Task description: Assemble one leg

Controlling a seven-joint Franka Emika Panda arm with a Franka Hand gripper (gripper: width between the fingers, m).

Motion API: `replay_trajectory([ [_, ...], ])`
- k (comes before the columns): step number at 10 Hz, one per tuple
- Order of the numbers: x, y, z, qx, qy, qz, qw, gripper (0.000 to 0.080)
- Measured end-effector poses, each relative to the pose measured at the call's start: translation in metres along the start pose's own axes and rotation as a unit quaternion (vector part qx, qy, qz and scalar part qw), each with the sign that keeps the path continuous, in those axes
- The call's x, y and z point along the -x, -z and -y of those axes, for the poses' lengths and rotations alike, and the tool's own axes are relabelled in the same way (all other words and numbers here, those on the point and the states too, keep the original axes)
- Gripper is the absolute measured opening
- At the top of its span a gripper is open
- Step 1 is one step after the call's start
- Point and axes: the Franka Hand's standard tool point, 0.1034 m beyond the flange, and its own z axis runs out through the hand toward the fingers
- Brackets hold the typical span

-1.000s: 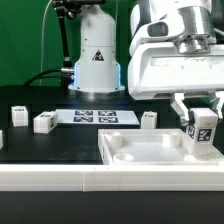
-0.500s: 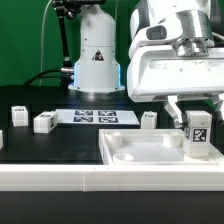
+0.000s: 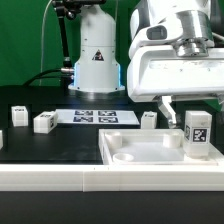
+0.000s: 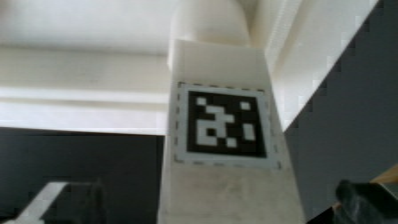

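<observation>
A white leg with a black-and-white tag stands upright in the near right corner of the large white tray-like part. My gripper is right above it. The jaws are spread wide, one finger on either side of the leg's top, with a gap between each finger and the leg. In the wrist view the leg fills the middle, and the gripper straddles it with both dark fingertips standing clear of its sides.
Four more white legs lie on the black table. The marker board lies behind them. The arm's white base stands at the back.
The jaws have opened and let go of the leg, which stays standing in the tray's corner. The fingers now sit wider apart.
</observation>
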Motion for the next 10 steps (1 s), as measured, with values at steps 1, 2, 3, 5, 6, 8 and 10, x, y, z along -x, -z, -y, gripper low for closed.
replay_trajectory([
  [1,0.000,0.000,0.000,0.000,0.001,0.000,1.000,0.0649],
  [2,-0.003,0.004,-0.001,-0.001,0.005,0.009,1.000,0.0649],
  [3,-0.009,0.011,-0.003,0.000,0.006,0.008,1.000,0.0649],
  [5,-0.013,0.017,-0.004,-0.001,0.002,0.025,1.000,0.0649],
  [6,-0.011,0.014,-0.004,-0.001,-0.001,0.030,1.000,0.0649],
  [8,-0.008,0.008,-0.003,-0.007,-0.006,0.106,0.994,0.0649],
  [10,-0.011,0.004,-0.003,-0.011,-0.012,0.165,0.986,0.0649],
])
